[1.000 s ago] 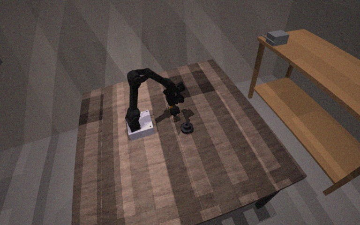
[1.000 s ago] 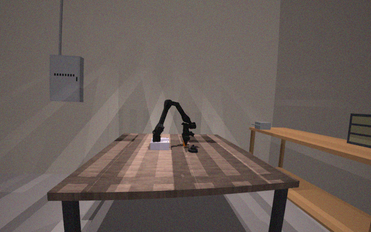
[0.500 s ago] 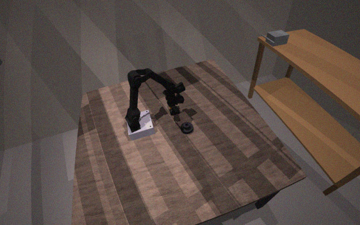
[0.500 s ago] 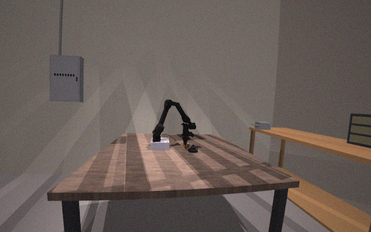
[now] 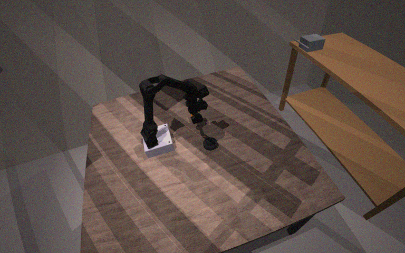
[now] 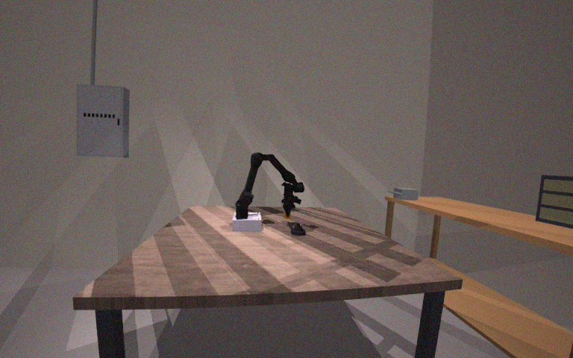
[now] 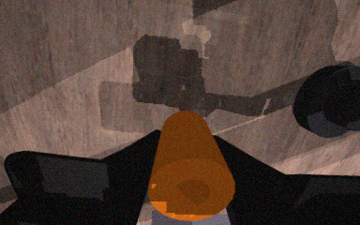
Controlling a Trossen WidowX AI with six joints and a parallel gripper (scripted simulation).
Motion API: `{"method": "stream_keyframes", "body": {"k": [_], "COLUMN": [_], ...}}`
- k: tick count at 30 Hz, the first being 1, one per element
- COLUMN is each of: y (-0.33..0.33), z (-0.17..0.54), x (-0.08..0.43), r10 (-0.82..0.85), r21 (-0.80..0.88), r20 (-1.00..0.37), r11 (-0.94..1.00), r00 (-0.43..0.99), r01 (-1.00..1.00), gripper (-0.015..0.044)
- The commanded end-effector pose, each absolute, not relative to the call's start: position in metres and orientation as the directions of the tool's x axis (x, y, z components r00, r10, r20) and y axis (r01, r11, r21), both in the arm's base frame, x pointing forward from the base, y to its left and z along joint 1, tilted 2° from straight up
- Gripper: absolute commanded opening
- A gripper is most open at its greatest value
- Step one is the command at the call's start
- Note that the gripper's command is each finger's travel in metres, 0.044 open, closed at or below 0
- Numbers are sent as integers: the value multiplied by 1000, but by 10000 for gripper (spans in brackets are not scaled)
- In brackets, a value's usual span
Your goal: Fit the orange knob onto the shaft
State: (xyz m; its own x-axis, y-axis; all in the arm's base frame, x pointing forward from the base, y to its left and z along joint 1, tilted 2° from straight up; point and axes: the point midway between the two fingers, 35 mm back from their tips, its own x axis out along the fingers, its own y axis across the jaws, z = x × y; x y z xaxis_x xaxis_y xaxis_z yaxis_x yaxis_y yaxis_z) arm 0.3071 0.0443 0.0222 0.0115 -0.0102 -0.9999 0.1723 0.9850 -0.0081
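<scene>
My gripper point(image 5: 195, 118) point(image 6: 287, 212) point(image 7: 186, 138) is shut on the orange knob point(image 5: 192, 115) point(image 6: 286, 215) point(image 7: 187, 152), one finger on each side. The knob is held upright a little above the table. In the wrist view its near end shows a darker D-like recess. The dark round pedestal point(image 5: 210, 144) point(image 6: 298, 230) point(image 7: 315, 123) stands on the table, nearer the top and exterior views than the knob and apart from it. The wrist view shows it at the right, partly cut off. The shaft's flat side cannot be made out.
The arm's white base block point(image 5: 160, 149) point(image 6: 247, 224) stands left of the pedestal on the wooden table point(image 5: 179, 191) point(image 6: 189, 270). Striped shadows cross the table. A separate wooden bench point(image 5: 343, 53) point(image 6: 465, 211) with a grey box point(image 5: 312, 43) point(image 6: 406, 194) stands beyond the table at the right.
</scene>
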Motion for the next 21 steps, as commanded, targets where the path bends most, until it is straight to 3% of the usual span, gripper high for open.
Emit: {"method": "stream_keyframes", "body": {"k": [1,11,21], "y": [45,43,33], "z": [48,113,111], "x": [309,298,302], "r10": [-10,-21,-20], "r21": [-6,-19,-18], "r20": [-1000,-1000,-1000], "r11": [984,980,979], "r00": [19,8,10], "r01": [181,199,201], "gripper": [0,0,0]}}
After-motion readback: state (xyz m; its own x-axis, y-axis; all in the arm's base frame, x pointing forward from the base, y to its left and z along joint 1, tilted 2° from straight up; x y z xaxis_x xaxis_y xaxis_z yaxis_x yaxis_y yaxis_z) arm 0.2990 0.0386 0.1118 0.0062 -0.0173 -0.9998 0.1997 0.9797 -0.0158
